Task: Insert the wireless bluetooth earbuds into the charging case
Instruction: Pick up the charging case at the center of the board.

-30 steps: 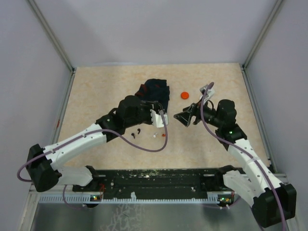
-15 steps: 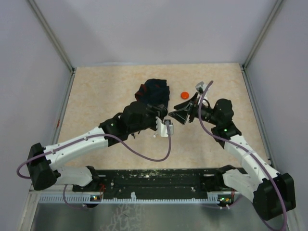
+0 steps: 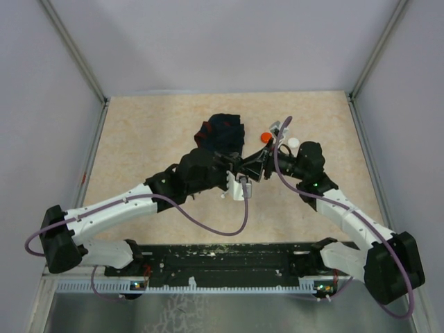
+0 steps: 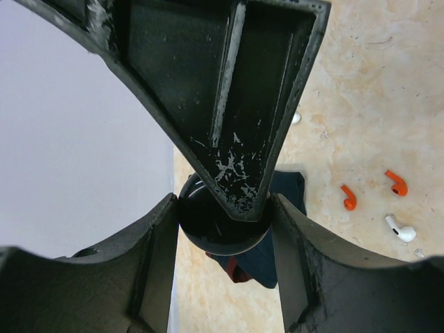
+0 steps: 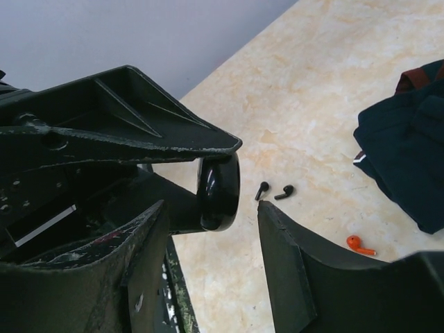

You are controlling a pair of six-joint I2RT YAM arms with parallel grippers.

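A: What do we notice has changed in the past second?

B: The right end effector has swung in to meet the left end effector above the worktop, and its fingers have narrowed.

A: And the grips?

B: The left clamps a glossy, round black charging case. The right's fingers straddle it, apart, with gaps on both sides.

A: Where do we find the earbuds?

B: Loose on the worktop, tiny and stemmed. Two black earbuds lie at the case's 3 o'clock, and an orange earbud at 4 o'clock, near the navy cloth.
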